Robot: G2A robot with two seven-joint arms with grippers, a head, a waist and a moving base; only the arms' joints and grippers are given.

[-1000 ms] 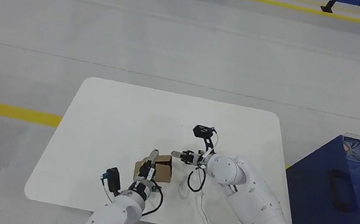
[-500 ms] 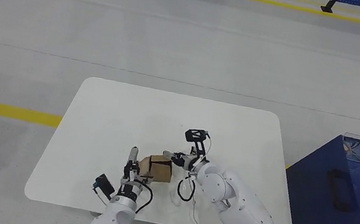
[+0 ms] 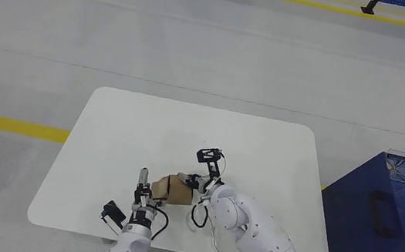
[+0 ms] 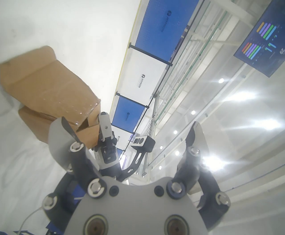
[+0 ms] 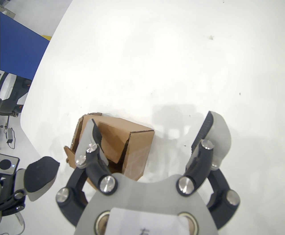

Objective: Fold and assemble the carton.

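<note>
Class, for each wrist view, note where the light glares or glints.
Left wrist view: ceiling lamps flare into streaks beside the left gripper, and tape on the carton glints. Right wrist view: even light on the table, only a faint sheen on the carton's tape.

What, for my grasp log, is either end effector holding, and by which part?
Nothing is held: the left end effector and the right end effector both stand open at the carton, clamping no part of it.

White round-cornered table point(image 3: 132, 128), brown carton point(image 3: 176, 189) resting near its robot-side edge
</note>
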